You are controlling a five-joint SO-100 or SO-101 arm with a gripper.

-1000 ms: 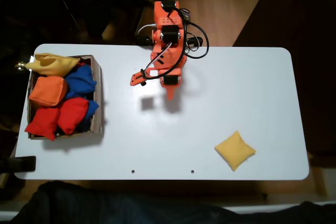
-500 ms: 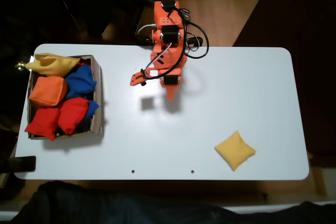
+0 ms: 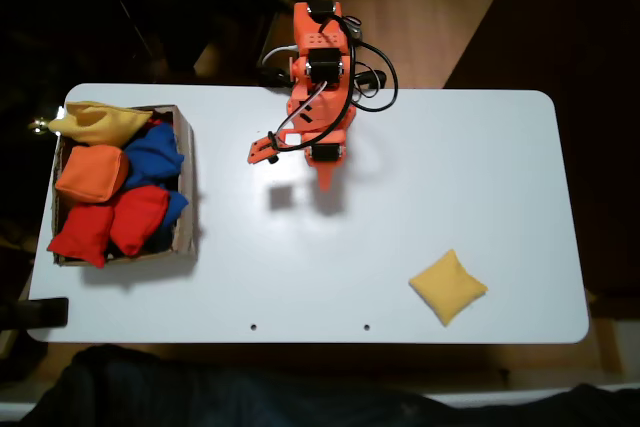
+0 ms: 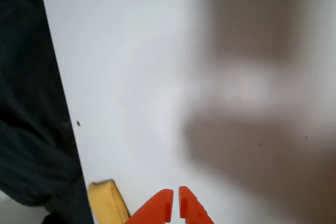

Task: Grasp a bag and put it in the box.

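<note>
Jaws (image 4: 175,205) nearly together; golden-yellow square bag (image 3: 447,287), pointed corners

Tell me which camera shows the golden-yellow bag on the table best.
The fixed view: the bag lies whole and unobstructed on the white table, far right of the box. The wrist view catches just a yellow sliver of it at the bottom edge, left of the gripper.

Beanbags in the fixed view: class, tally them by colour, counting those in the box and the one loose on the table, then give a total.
Golden-yellow: 1, the bag loose on the table
Lemon-yellow: 1, on the box rim
Orange: 1
Blue: 2 visible
Red: 3 visible
Total: 8 visible; any buried beneath cannot be seen.
</note>
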